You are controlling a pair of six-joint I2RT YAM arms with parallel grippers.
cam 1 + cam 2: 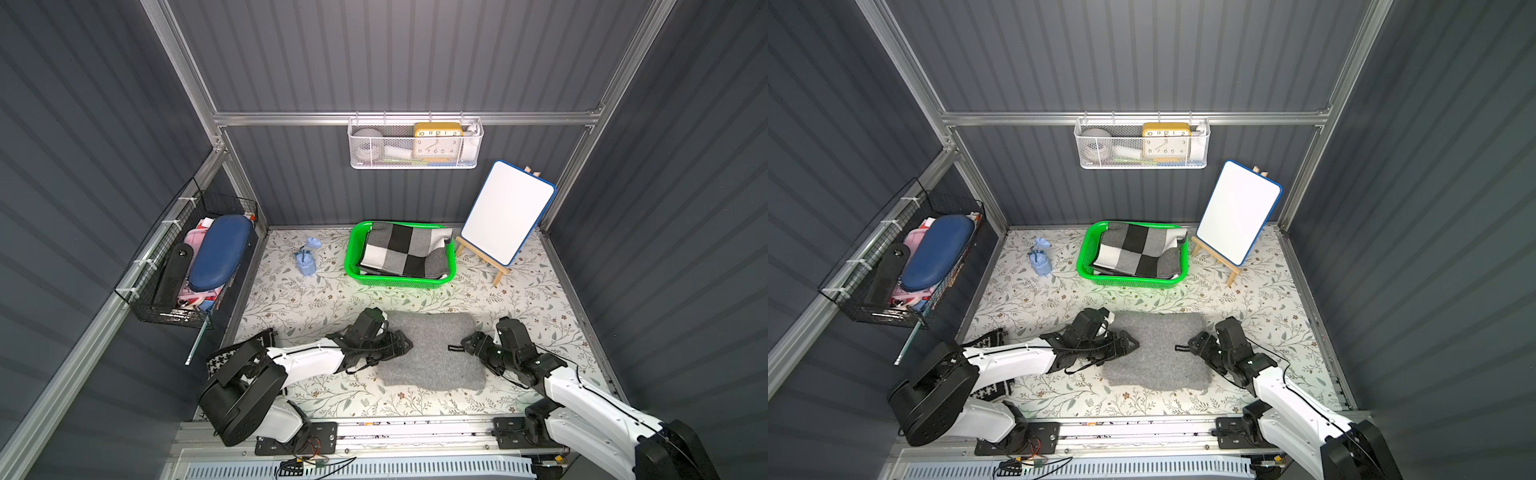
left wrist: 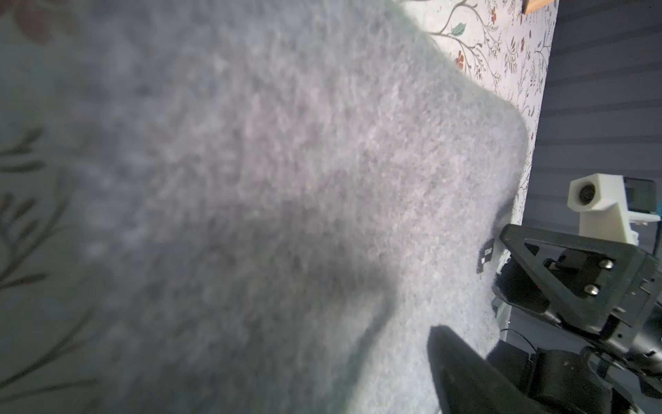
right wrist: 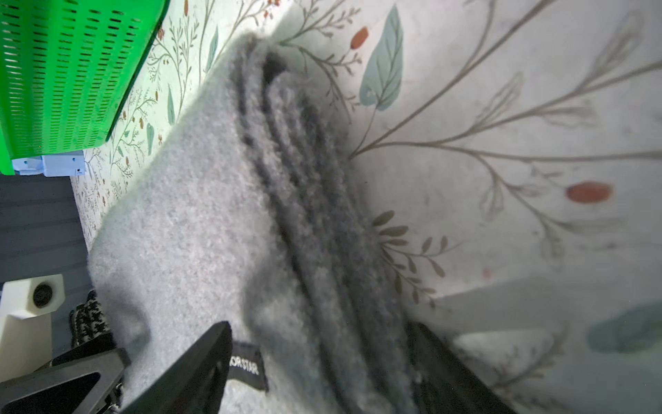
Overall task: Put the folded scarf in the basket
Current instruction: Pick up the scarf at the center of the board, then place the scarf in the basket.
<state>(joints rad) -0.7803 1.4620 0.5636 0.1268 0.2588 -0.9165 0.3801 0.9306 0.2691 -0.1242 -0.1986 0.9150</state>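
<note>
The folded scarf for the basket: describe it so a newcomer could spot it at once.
On the floral-patterned table, nearer the robot than the bright green perforated plastic basket, a plain grey fuzzy folded scarf lies between the left hand and the right hand. Unlike the black, white and grey checked cloth inside the basket, it is one colour and carries a small black label.

Floral-print tabletop [image 1: 291, 303]: green basket [image 1: 395, 281] at back, grey folded scarf [image 1: 432, 365] nearer front (lying flat), small blue object [image 1: 306, 262], wooden easel [image 1: 496, 272].
</note>
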